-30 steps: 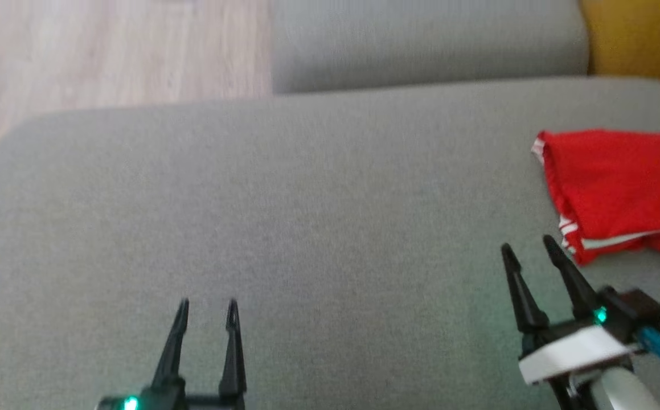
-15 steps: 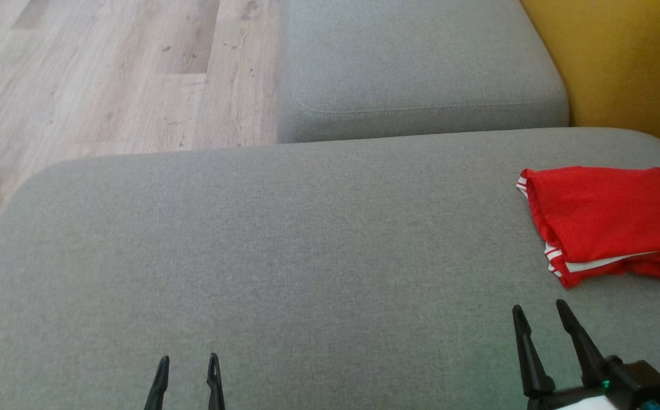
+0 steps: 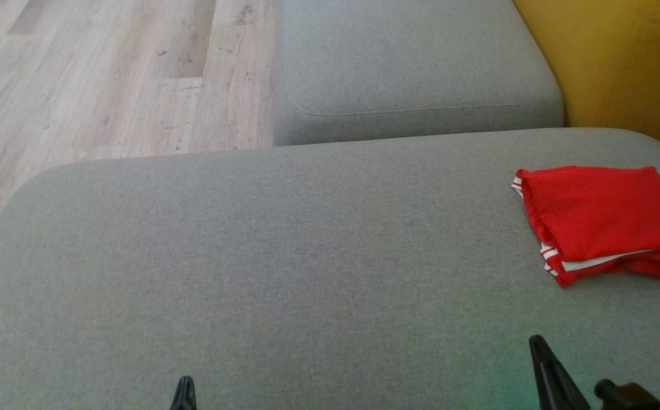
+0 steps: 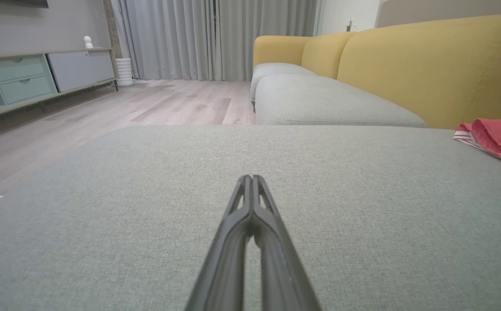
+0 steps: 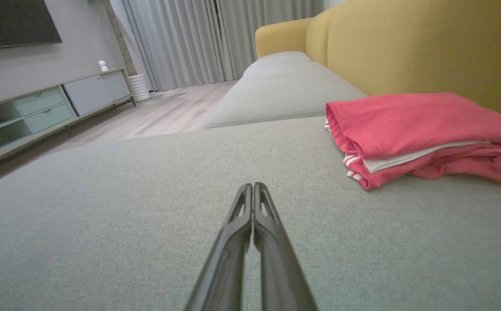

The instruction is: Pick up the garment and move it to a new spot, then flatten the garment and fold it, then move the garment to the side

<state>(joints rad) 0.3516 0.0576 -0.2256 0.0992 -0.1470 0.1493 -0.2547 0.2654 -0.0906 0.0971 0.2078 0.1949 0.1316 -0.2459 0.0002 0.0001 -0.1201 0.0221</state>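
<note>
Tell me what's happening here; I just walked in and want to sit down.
The red garment lies folded on the grey sofa cushion at the robot's right, near the yellow backrest. The left gripper and right gripper are both shut, empty and clear of it. The task looks about finished.

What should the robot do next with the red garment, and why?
Probably just park its arms: the red garment already lies folded at the right side of the cushion, and the left pincer and right pincer are shut, empty and apart from it.
</note>
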